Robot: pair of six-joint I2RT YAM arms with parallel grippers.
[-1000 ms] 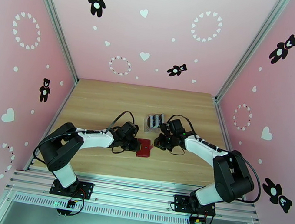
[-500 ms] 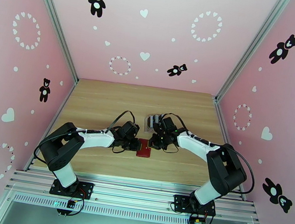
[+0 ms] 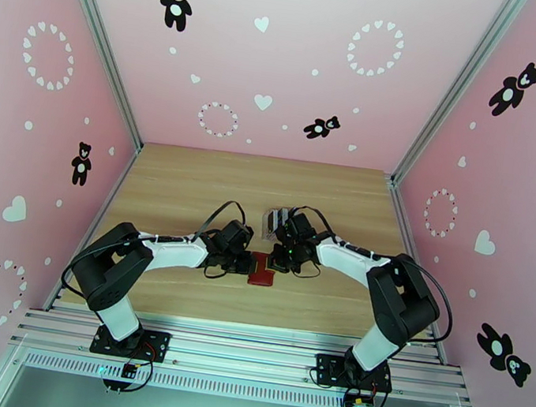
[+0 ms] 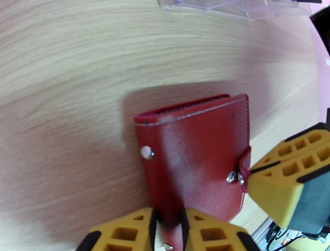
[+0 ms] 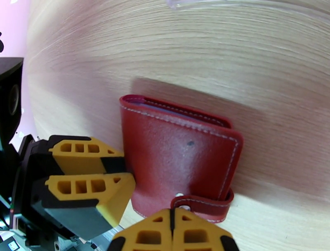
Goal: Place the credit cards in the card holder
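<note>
Top external view showed both arms reaching inward to meet at the middle of the wooden table (image 3: 190, 189), where the dark-red card holder (image 3: 262, 270) lay flat between the left gripper (image 3: 250, 263) and the right gripper (image 3: 277, 264). Just behind them stood a clear plastic rack (image 3: 274, 222), partly covered by the right arm, with thin dark and pale credit cards (image 3: 273, 218) standing in its slots, too small to make out further. From the left wrist camera, the card holder (image 4: 194, 157) was folded closed with its stitched red cover facing up, a metal stud near one side and the snap tab (image 4: 244, 167) at the other. The left gripper (image 4: 169, 225) was clamped on a red strip at the holder's near edge, the leather pinched in the narrow gap between its yellow fingers (image 4: 123, 233). The right gripper (image 4: 264, 177) came in from the side with its tip against the snap tab, and an edge of the rack (image 4: 231, 6) showed at the top. From the right wrist camera, the right gripper (image 5: 171, 214) had its two fingers pressed together with no gap, their tips just below the snap tab (image 5: 202, 204), which curled around the edge of the card holder (image 5: 177, 157); whether the tab was pinched between them could not be told. The left gripper (image 5: 123, 173) held the holder's opposite edge.
</note>
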